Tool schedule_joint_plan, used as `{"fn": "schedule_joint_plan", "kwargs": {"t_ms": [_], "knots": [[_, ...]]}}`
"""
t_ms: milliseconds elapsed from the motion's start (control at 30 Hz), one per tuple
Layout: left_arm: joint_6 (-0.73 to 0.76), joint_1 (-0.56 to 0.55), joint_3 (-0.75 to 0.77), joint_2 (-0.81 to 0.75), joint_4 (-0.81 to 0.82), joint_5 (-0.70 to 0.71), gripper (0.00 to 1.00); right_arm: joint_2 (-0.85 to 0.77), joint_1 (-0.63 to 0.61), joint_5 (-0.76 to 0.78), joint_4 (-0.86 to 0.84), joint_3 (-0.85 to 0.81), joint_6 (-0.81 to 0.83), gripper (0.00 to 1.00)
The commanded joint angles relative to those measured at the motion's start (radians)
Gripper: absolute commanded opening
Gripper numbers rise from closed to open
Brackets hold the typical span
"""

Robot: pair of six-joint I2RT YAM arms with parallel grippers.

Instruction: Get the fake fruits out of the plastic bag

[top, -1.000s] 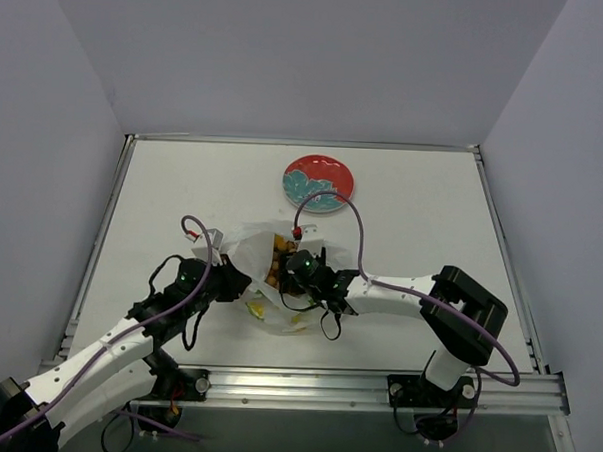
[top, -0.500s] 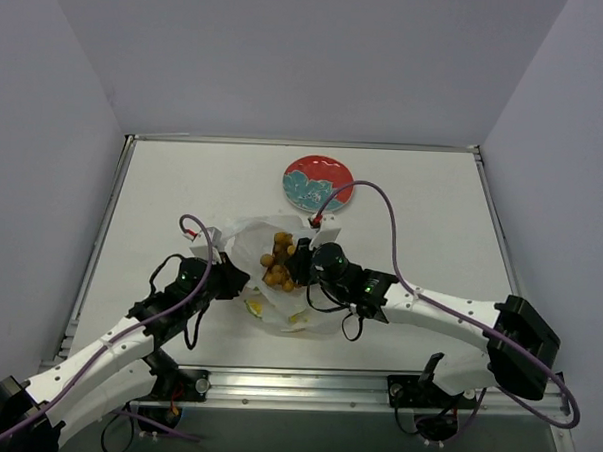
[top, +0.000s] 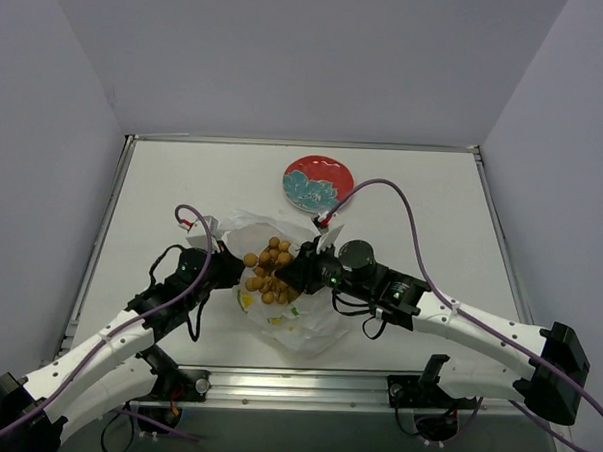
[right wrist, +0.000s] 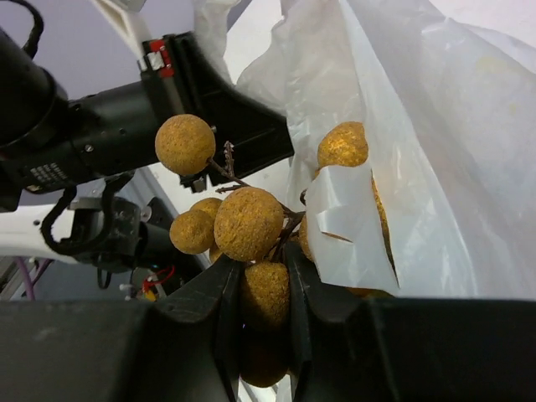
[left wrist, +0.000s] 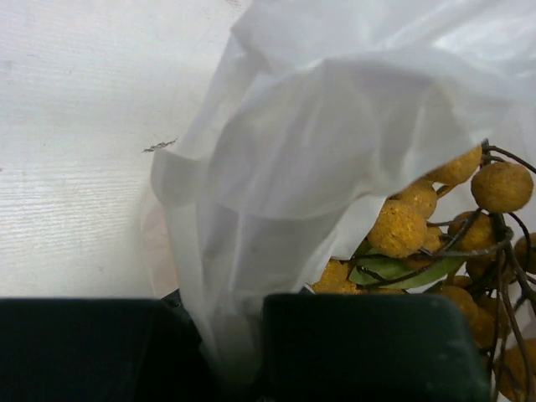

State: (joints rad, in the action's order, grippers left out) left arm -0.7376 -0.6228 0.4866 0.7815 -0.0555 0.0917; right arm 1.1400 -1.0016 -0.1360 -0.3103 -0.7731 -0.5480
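The fake fruits I can see are a bunch of tan-brown balls (top: 269, 269) on dark stems, raised at the mouth of the crinkled white plastic bag (top: 307, 326). My right gripper (top: 297, 275) is shut on one ball of the bunch (right wrist: 249, 222), the ball squeezed between the jaws of the right gripper (right wrist: 264, 311). The left gripper (top: 225, 274) is shut on a fold of the bag (left wrist: 318, 151), which is pulled in between the jaws of the left gripper (left wrist: 230, 339). Part of the bunch (left wrist: 398, 228) shows under the bag's edge. Bag film (right wrist: 435, 167) drapes over some balls.
A red plate with a teal pattern (top: 318, 183) lies behind the bag, toward the back of the white table (top: 163, 190). The left arm (right wrist: 126, 134) is close in front of the right gripper. Grey walls stand on three sides.
The right gripper has shut on the bunch and drawn it up and left out of the bag's mouth. The right arm has stretched out. The left gripper still holds the bag.
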Motion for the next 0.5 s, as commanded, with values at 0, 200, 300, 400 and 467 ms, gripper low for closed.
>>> {"fn": "schedule_joint_plan", "kwargs": {"t_ms": [0,200,300,400,467], "knots": [[0.018,-0.006,0.075,-0.01,-0.033,0.063,0.02,-0.025,0.004,-0.109,-0.087,-0.02,0.011,0.0],[0.029,-0.008,0.082,-0.042,-0.119,0.123,0.02,-0.063,0.006,-0.132,-0.228,-0.031,0.02,0.0],[0.027,-0.006,0.112,-0.093,-0.196,0.192,0.02,-0.074,0.004,-0.177,-0.308,-0.034,0.01,0.0],[0.04,-0.006,0.138,-0.149,-0.234,0.253,0.02,-0.101,0.004,-0.162,-0.378,-0.006,-0.001,0.0],[0.047,-0.006,0.152,-0.153,-0.234,0.25,0.02,-0.086,0.009,-0.139,-0.404,0.001,-0.01,0.0]]}}
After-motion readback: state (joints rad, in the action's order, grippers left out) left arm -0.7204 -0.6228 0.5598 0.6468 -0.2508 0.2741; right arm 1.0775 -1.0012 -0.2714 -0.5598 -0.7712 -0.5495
